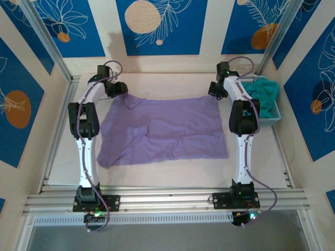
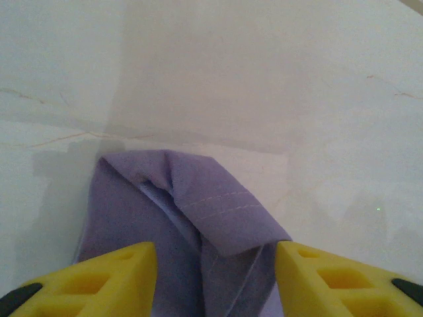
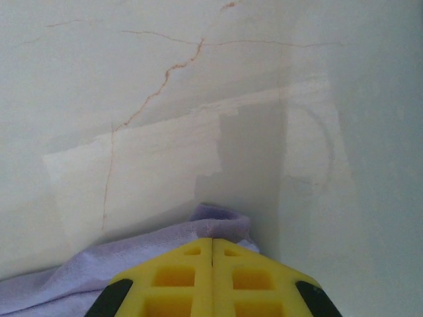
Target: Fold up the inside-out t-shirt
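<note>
Top cam: purple t-shirt [image 1: 167,130] lies spread out on the desk [image 1: 172,170] btwn my two arms, mostly flat. A few creases run across the middle and a flap is folded over near its left side. No lettering visible on the side facing up.

L hand [image 1: 121,89] sits at the shirt's far-left corner. On the L wrist cam its yellow fingers [image 2: 112,277] stand apart, w/ a folded-over bit of hem, stitching showing, lying btwn them. Cloth isn't pinched, so I'd call that hand released.

R hand [image 1: 213,90] is at the far-right corner. R wrist cam shows both fingers [image 3: 185,277] pressed flat together, i.e. clenched. Purple cloth is bunched right at and under the tips; can't tell if any of it is actually caught in there.

Off to the right, a blue basket [image 1: 276,112] w/ a teal-green garment [image 1: 261,94] in it, just beside the R arm, apart from the shirt.
</note>
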Robot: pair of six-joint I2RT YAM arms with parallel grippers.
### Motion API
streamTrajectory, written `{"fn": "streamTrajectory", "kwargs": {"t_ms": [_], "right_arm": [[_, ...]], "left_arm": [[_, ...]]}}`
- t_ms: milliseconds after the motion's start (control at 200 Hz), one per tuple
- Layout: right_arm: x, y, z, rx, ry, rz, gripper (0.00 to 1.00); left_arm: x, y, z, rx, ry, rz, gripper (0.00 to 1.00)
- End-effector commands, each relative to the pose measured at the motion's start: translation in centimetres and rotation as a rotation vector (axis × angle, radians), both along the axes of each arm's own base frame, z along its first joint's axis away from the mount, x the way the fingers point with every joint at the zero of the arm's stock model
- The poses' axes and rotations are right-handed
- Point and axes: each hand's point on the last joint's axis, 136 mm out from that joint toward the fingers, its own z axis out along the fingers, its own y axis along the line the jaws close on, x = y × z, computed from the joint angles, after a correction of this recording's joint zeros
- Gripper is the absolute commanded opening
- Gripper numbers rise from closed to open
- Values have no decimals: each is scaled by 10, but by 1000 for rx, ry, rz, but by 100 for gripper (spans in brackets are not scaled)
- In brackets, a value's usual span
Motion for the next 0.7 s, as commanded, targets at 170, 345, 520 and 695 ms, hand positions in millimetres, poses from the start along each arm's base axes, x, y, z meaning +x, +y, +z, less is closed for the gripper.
{"fn": "streamTrajectory", "kwargs": {"t_ms": [170,345,520,695], "right_arm": [[3,4,3,24,-12,29,0],[3,4,2,24,-12,35,0],[3,3,3,23,-13,36,0],[3,3,3,24,-14,38,0]], "left_arm": [[9,-7,-10,-23,29,-19,43],[17,-6,-8,-18,18,-13,39],[25,-3,-7,-4,6,-6,32],[32,-1,-7,6,-8,-2,19]]}}
